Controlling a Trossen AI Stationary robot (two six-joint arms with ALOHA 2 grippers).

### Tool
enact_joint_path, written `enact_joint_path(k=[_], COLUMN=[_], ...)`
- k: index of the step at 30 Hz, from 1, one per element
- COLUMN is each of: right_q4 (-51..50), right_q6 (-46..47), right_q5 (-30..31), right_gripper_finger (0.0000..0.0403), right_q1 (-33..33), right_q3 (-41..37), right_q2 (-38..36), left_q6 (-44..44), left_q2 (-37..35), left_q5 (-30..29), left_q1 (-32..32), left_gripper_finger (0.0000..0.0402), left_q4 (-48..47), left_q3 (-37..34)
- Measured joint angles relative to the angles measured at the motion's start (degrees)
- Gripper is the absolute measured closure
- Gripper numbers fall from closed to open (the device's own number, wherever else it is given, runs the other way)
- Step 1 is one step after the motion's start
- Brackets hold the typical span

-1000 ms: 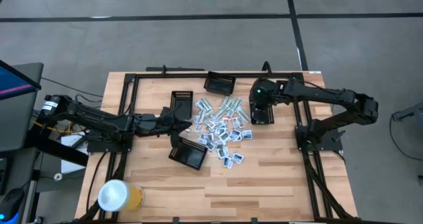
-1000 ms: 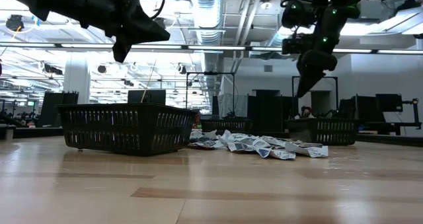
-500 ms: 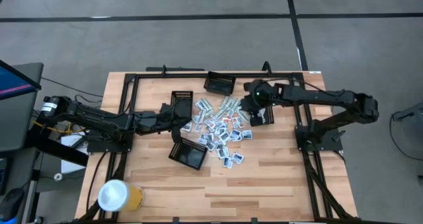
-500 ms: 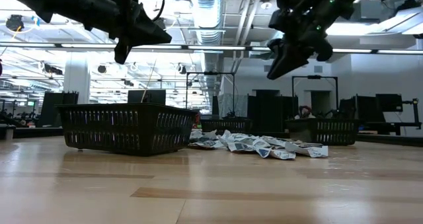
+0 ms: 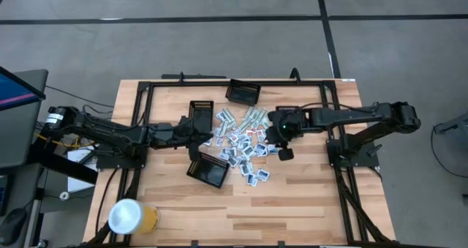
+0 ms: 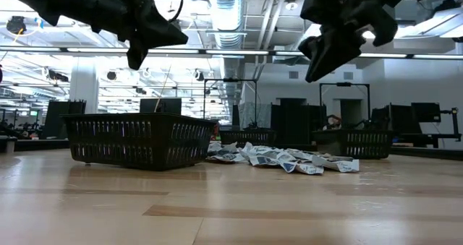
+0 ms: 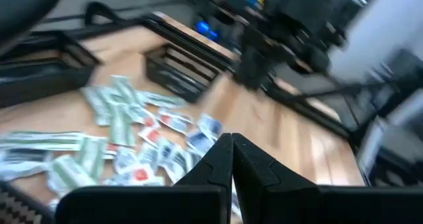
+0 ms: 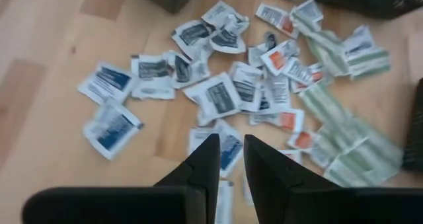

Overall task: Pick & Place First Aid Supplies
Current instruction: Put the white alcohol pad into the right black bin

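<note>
High view: small flat white, blue-marked and red-marked first aid packets (image 5: pixel 245 147) lie scattered mid-table between black mesh trays (image 5: pixel 207 172); slim pale green strips (image 5: pixel 252 118) run diagonally toward the far edge. Left gripper (image 5: pixel 207 137) is pinched closed, empty. Right wrist view: right gripper (image 8: pixel 230 159) hovers above the packets, fingers narrowly parted, holding nothing

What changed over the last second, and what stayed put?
The right gripper swung from over the right-hand black tray to above the right edge of the packet pile, carrying nothing visible. The left gripper stayed shut, hovering at the pile's left side. Packets and trays unchanged.
</note>
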Motion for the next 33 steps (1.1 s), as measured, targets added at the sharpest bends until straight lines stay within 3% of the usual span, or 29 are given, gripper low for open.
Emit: enact_joint_path(k=[4,13,19,33], right_q4=[-1.06,-8.83,-8.44,-8.11], right_q6=[6.92,20.37,20.66,18.94], right_q5=[2.29,8.99,14.74,15.02], right_gripper_finger=[0.0339,0.0339,0.0339,0.0339], right_q1=[2.32,7.55,9.70,9.55], right_q3=[0.00,0.00,0.04,-0.02], right_q2=[0.00,0.02,2.19,18.30], left_q6=[4.33,10.39,12.80,12.77], left_q2=[0.00,0.00,0.75,7.08], left_q5=[6.05,6.45,6.44,6.55], left_q1=[0.00,0.02,0.02,-1.53], left_gripper_finger=[0.0394,0.0394,0.0394,0.0394], left_q4=[-2.55,-4.49,-4.67,-3.67], left_q3=[0.00,0.00,0.00,-0.02])
